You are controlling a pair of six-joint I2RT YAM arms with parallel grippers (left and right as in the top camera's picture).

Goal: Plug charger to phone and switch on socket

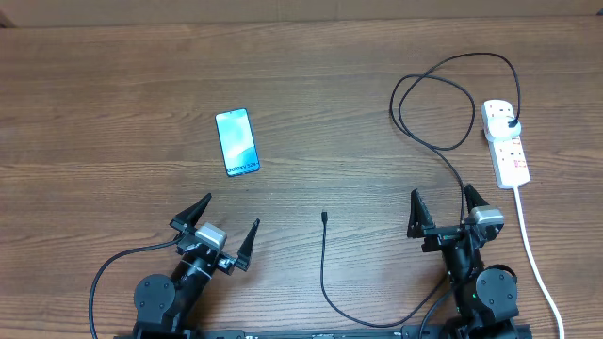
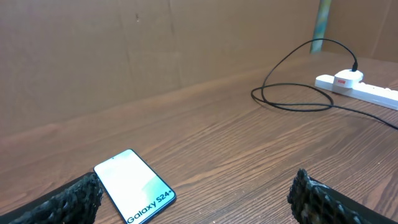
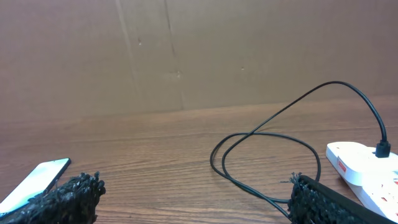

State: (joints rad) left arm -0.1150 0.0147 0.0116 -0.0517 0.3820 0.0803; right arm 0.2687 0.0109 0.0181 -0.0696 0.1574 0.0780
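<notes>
While both arms sit at the near edge of the table [image 1: 113, 85], I judge the job to be at its first step: fetching the free end of the charger [image 1: 322, 268]. The left end effector [image 1: 230, 213] is spread wide with nothing between its fingers, and the right end effector [image 1: 442, 196] is just as wide apart and empty. The phone [image 1: 236, 142] lies face up ahead of the left arm, well apart from the connector tip [image 1: 324, 217], which lies on bare wood between the 2 arms. From there the cable runs past the right arm in loops to the socket [image 1: 509, 155] at the far right, where its black plug [image 1: 510, 123] already sits.

The next move, as I see it, calls for 1 arm to pinch the thin cable just behind the tip, a small flat target, and carry it to the phone's port. The switch comes after.

Only the overhead view shows the tip. The left wrist view makes the phone's "Galaxy S24+" readable. The right wrist view shows the seated plug side-on and most of the phone, cut off at the left edge. Whether the switch is on, I cannot tell.
</notes>
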